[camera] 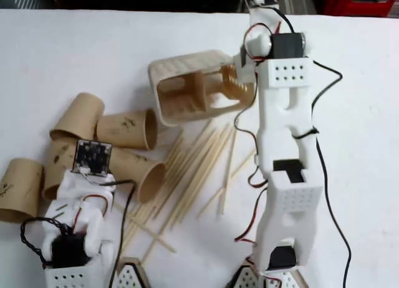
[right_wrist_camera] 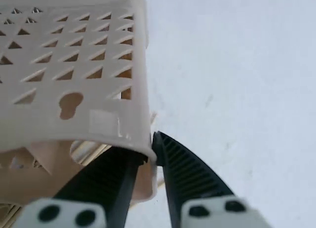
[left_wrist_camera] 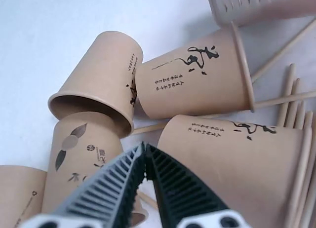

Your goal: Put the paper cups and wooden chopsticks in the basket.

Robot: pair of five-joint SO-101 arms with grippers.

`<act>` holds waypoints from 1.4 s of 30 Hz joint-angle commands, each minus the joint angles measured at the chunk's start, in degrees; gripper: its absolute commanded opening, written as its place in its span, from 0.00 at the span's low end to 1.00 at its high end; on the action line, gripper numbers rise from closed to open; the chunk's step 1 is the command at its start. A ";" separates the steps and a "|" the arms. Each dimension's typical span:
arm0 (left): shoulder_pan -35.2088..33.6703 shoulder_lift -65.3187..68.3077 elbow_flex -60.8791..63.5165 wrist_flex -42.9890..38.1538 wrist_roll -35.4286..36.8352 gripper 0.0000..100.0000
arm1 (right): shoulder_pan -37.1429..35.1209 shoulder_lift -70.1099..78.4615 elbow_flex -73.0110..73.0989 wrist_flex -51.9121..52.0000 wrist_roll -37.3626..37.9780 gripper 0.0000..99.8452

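The right tool [right_wrist_camera: 149, 148] grips the wall of the cream perforated plastic basket [camera: 181, 62], one finger inside and one outside. It holds the basket tilted, seemingly so the opening faces the pile for loading. The left tool [left_wrist_camera: 144, 151] hangs closed and empty over the brown paper cups [left_wrist_camera: 195, 80]. These lie on the white bench [camera: 361, 82] beside scattered pale wooden chopsticks [camera: 193, 166], outside the basket.

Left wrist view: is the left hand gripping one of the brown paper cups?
No, the left hand is shut empty, its fingers meeting with the brown paper cups lying beyond.
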 commanded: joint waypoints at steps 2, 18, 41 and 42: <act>0.48 -0.75 -0.18 -1.05 -0.62 0.03 | -3.30 -0.75 -5.54 -0.13 -0.62 0.09; 0.48 -0.75 0.26 -1.32 -0.62 0.03 | -5.76 6.02 -7.38 -9.63 -4.22 0.10; 0.48 -0.75 0.26 -1.32 -0.62 0.03 | -5.76 13.14 -7.56 -6.99 2.55 0.02; 0.48 -0.75 0.26 -1.32 -0.62 0.03 | -5.67 12.70 -7.56 -5.67 3.34 0.02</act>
